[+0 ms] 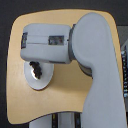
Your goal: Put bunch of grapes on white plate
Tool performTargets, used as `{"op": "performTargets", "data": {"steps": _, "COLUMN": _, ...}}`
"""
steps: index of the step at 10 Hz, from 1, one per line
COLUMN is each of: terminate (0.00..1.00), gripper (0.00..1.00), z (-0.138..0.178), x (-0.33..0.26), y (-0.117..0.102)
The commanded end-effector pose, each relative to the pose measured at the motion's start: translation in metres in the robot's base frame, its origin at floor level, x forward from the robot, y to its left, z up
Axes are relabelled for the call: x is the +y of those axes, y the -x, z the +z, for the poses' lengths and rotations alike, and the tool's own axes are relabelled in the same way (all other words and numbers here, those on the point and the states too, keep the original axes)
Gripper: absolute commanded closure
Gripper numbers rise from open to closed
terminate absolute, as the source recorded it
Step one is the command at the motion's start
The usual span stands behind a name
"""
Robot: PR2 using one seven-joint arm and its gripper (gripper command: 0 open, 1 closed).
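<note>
The white plate (pixel 41 80) lies on the tan table toward the exterior view's left, and the arm covers its upper part. The bunch of grapes (pixel 35 68), a dark lumpy cluster, shows over the plate's upper left part, right under the arm's end. I cannot tell whether it rests on the plate or hangs just above it. My gripper (pixel 34 61) points down from the bulky grey wrist block directly over the grapes. Its fingers are hidden by the block, so their state does not show.
The round-cornered tan table (pixel 60 95) sits on a dark floor. The thick grey upper arm (pixel 97 60) runs from the bottom right across the table and hides much of its right half. Some clutter (pixel 125 60) shows at the far right edge.
</note>
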Motion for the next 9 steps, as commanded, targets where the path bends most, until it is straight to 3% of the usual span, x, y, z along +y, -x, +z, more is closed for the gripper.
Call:
{"op": "performTargets", "data": {"steps": 1, "terminate": 0.0, "gripper": 1.0, "z": -0.0182, "x": -0.0142, "y": -0.0048}}
{"op": "performTargets", "data": {"steps": 9, "terminate": 0.0, "gripper": 1.0, "z": -0.0094, "x": -0.0216, "y": 0.0008}}
